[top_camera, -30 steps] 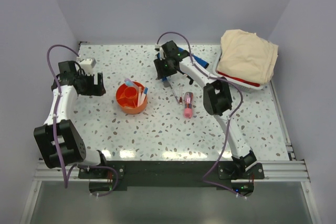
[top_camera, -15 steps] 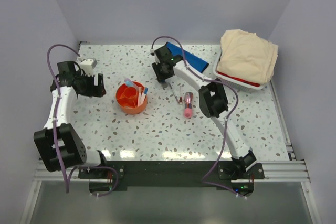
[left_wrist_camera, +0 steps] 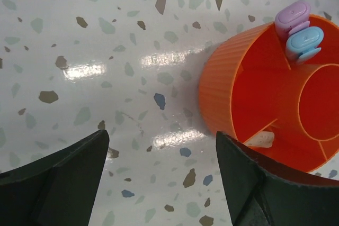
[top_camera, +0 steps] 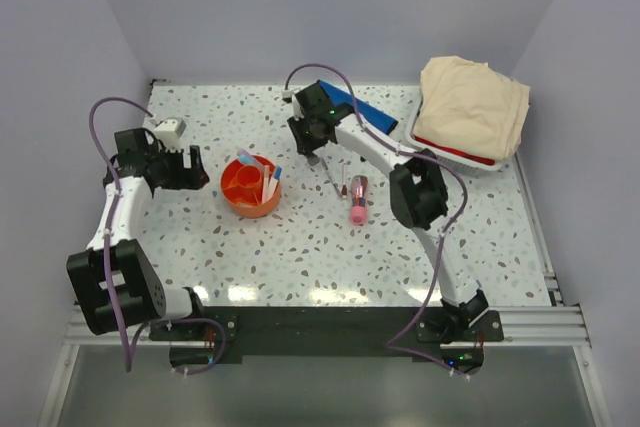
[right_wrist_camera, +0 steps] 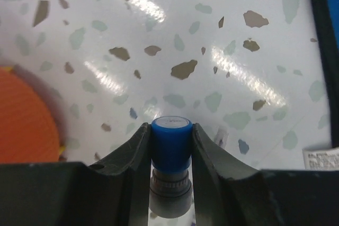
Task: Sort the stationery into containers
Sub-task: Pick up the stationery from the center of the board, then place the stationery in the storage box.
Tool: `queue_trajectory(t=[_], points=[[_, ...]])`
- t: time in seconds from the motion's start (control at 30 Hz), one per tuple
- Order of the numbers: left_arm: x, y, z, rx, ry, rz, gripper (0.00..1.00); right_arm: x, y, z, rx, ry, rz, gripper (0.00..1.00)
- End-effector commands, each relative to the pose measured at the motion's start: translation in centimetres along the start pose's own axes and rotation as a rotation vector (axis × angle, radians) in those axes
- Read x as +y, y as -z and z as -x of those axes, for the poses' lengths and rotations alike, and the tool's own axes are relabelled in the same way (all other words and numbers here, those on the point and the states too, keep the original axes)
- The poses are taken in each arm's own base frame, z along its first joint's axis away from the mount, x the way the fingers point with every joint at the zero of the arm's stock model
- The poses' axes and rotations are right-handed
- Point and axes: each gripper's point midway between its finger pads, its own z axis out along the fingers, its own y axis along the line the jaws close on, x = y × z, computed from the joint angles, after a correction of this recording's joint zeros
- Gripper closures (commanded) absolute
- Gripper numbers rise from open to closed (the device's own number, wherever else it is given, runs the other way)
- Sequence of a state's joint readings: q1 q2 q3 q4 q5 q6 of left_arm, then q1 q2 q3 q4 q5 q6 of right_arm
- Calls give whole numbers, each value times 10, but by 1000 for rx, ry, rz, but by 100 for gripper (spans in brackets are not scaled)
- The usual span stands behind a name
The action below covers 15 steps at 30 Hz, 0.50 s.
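A speckled terrazzo table point(top_camera: 300, 247) is sitting between pale lilac walls point(top_camera: 330, 7). The right arm is stretching from the lower right up to the upper centre. Its right gripper point(right_wrist_camera: 170, 130) is clenching a blue-capped marker point(right_wrist_camera: 171, 140) over the tabletop, between the orange tub point(top_camera: 250, 189) and the blue pouch point(top_camera: 368, 114). The left arm is folding along the left edge. Its left gripper point(left_wrist_camera: 161, 183) is hovering just left of the tub, with its fingers spread wide and grasping nothing. A pink tube point(top_camera: 358, 199) is lying right of centre.
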<state>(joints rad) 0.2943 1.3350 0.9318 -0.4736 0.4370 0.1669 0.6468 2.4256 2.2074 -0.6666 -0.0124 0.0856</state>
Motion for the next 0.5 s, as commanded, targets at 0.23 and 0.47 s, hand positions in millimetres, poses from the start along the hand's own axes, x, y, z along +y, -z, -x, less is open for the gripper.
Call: queue_trajectory(t=[0.23, 0.47], points=[[-12, -18, 3, -58, 109, -98, 14, 117, 224, 107, -840, 27, 443, 100], [-14, -20, -7, -33, 111, -108, 14, 209, 237, 72, -994, 198, 642, 100]])
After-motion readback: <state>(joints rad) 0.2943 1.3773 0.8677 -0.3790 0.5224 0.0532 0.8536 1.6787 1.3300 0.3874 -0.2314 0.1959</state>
